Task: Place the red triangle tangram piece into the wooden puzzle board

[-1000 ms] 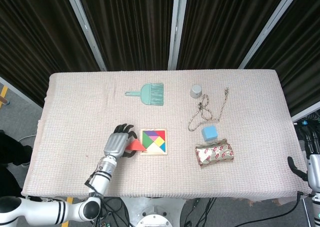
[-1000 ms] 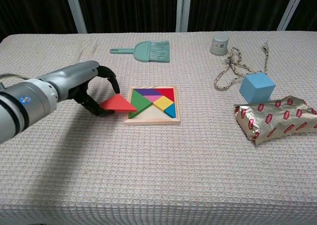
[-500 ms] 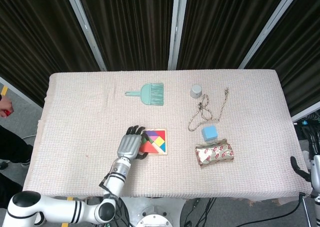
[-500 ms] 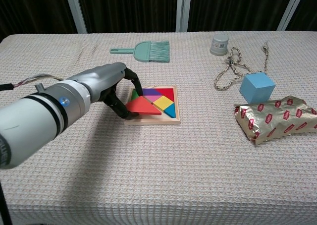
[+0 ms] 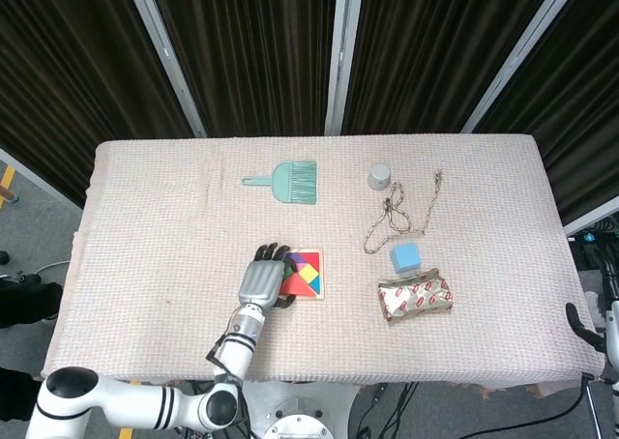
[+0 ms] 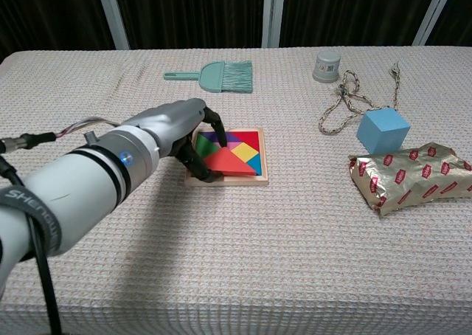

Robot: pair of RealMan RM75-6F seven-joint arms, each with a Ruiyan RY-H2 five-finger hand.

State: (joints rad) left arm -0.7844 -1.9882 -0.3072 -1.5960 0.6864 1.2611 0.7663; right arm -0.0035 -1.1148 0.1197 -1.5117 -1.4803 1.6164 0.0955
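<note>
A teal brush (image 6: 220,76) lies toward the top of the frame, a grey cup (image 6: 326,65) and tangled rope (image 6: 352,99) at upper right, a blue cube (image 6: 383,128) and shiny wrapped packet (image 6: 410,175) at right, all well apart from the wooden puzzle board (image 6: 254,178) at centre. The left robot hand (image 6: 188,132) reaches in from the lower left, pinching the red triangle (image 6: 227,164) over the board's lower part. The right robot hand (image 5: 580,325) hangs off the table's (image 6: 243,261) right edge; I cannot tell its state.
</note>
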